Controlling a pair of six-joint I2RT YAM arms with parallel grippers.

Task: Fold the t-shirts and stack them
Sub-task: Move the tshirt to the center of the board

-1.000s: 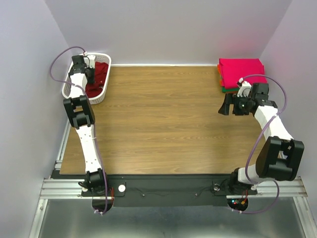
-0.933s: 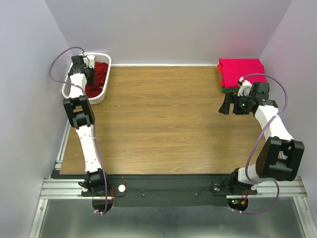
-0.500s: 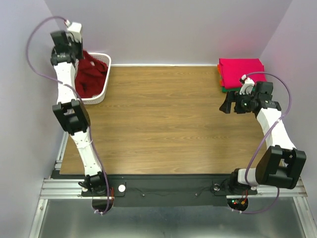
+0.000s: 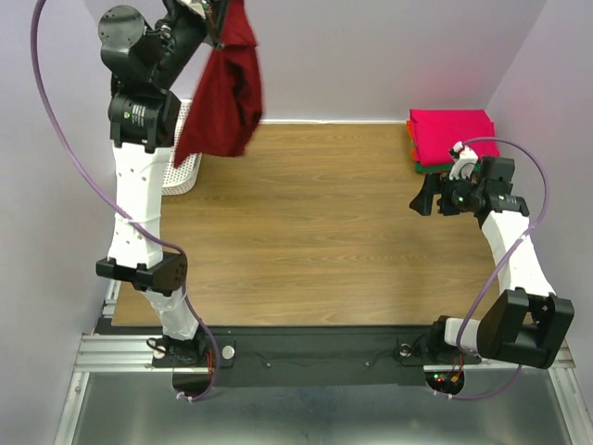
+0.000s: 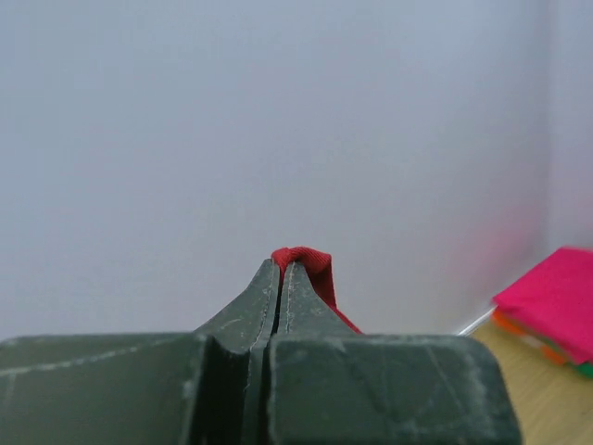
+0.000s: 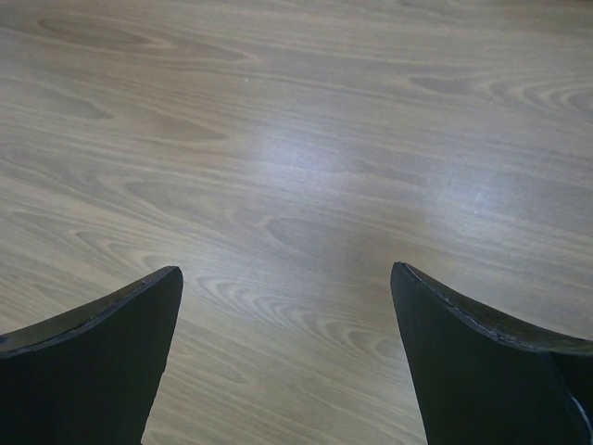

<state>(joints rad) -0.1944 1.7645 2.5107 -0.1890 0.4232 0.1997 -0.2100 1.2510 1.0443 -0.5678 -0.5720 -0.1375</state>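
A dark red t-shirt (image 4: 222, 93) hangs in the air above the table's far left corner. My left gripper (image 4: 220, 19) is raised high and shut on its top edge. In the left wrist view a fold of red cloth (image 5: 310, 269) sticks out between the closed fingertips of the left gripper (image 5: 281, 267). A stack of folded t-shirts (image 4: 452, 137), bright pink on top with orange and green edges below, lies at the far right corner, also seen as the stack (image 5: 551, 306). My right gripper (image 4: 425, 196) hovers low over bare wood left of the stack, open and empty, as the right gripper (image 6: 283, 273) shows.
A white lattice basket (image 4: 185, 167) stands at the far left, mostly hidden behind the left arm and hanging shirt. Pale walls close in the table (image 4: 315, 241) at the back and on both sides.
My left gripper closed on the dark red shirt in the basket and lifted it high, so it now hangs over the table corner. The right arm shifted only slightly.
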